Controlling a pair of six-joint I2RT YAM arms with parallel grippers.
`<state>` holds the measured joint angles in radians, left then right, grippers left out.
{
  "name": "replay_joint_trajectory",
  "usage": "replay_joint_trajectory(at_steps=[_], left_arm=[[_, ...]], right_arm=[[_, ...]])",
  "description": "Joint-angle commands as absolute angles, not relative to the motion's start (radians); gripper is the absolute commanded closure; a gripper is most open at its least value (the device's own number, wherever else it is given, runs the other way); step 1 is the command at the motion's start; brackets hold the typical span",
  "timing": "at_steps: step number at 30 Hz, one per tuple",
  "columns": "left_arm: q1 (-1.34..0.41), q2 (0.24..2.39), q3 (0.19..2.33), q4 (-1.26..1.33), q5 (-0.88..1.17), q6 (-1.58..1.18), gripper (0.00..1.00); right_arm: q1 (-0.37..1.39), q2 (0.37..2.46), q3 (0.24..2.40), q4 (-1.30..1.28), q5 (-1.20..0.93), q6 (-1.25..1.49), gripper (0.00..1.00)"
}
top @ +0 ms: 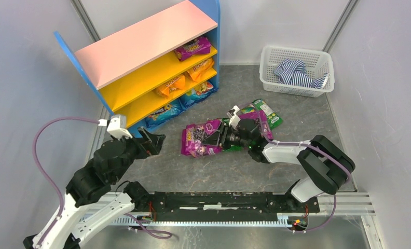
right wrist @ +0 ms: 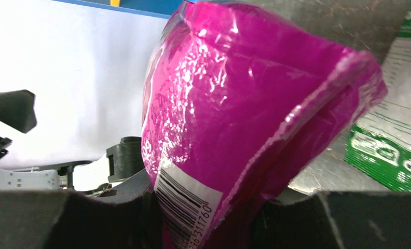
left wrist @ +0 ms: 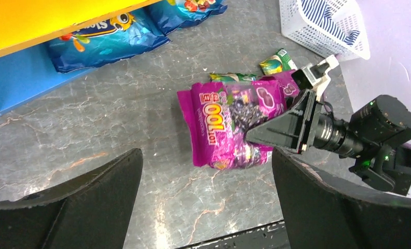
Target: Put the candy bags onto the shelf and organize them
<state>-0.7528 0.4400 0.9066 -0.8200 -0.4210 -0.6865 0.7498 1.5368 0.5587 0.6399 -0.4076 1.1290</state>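
**DESK:** What do the arms have in hand?

**OPERATOR:** My right gripper [top: 215, 137] is clamped on the barcode end of a purple candy bag [left wrist: 219, 119]. As far as I can judge, the rest of the bag is held up off the grey tabletop [top: 203, 171], in front of the shelf [top: 146, 41]. My left gripper [top: 154, 142] hangs spread wide with nothing in it, near the shelf's front corner.

**DESK:** Which step is this?

**OPERATOR:** I read it as the pick-up of the next bag. The next move calls for carrying it left and back. Then it must slide in flat under the pink top board, most likely beside the shelved purple bag [top: 193, 48]. The film is glossy, so a pinch on one edge could slip.

**DESK:** And the count?

**OPERATOR:** Five are shelved: one purple on the upper yellow board, two orange bags [top: 201, 67] on the middle one and two blue bags [top: 199, 91] at the bottom. Off the shelf I count two purple, mine and a second purple bag [left wrist: 282, 85] behind it. There are also at least two green bags [top: 268, 111], but the pile overlaps, so I cannot be sure. At the far right stands one white mesh basket [top: 268, 67] holding one striped cloth [top: 297, 72].
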Motion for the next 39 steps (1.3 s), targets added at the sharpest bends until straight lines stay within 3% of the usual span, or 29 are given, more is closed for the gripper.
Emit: replay_joint_trajectory(at_steps=[1, 14, 28, 35, 39], left_arm=[[-0.753, 0.357, 0.934, -0.894, -0.460, -0.652, 0.00], [-0.753, 0.123, 0.860, -0.865, -0.553, -0.708, 0.01], [-0.753, 0.093, 0.853, -0.866, -0.555, -0.717, 0.03], [-0.753, 0.084, 0.851, -0.866, -0.553, -0.718, 0.03], [-0.753, 0.093, 0.853, -0.866, -0.550, -0.716, 0.03]], right_arm=[[0.775, 1.467, 0.689, 0.770, -0.353, 1.171, 0.74], [0.951, 1.571, 1.118, 0.693, 0.063, 1.151, 0.74], [1.001, 1.929, 1.610, 0.723, 0.332, 1.154, 0.73], [1.017, 2.029, 1.776, 0.622, 0.522, 1.151, 0.67], [1.026, 2.147, 1.979, 0.522, 0.637, 1.121, 0.56]])
